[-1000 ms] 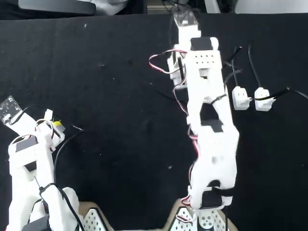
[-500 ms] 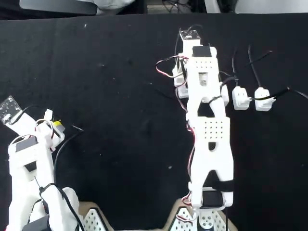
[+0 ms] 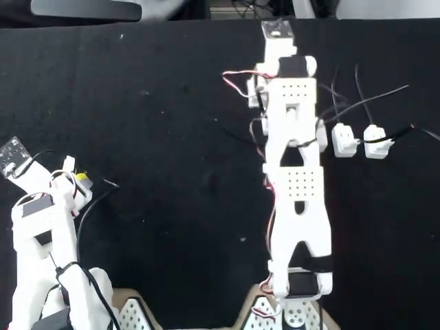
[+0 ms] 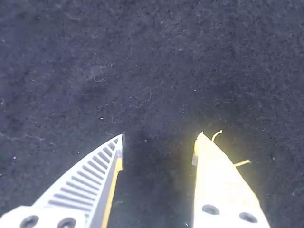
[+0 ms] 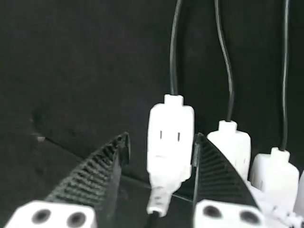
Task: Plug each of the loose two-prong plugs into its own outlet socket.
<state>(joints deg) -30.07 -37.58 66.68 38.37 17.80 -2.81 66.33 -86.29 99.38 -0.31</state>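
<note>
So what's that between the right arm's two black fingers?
A white outlet socket on a black cord, its two slots showing, lies between the open fingers of the right gripper, in the right wrist view.

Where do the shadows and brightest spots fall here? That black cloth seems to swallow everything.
Left wrist view: a darker shadow lies on the black cloth between the open left pincer's tips. Right wrist view: the white socket between the right pincer's tips catches the light. High view: the right arm stands bright; the cloth gives no glare.
</note>
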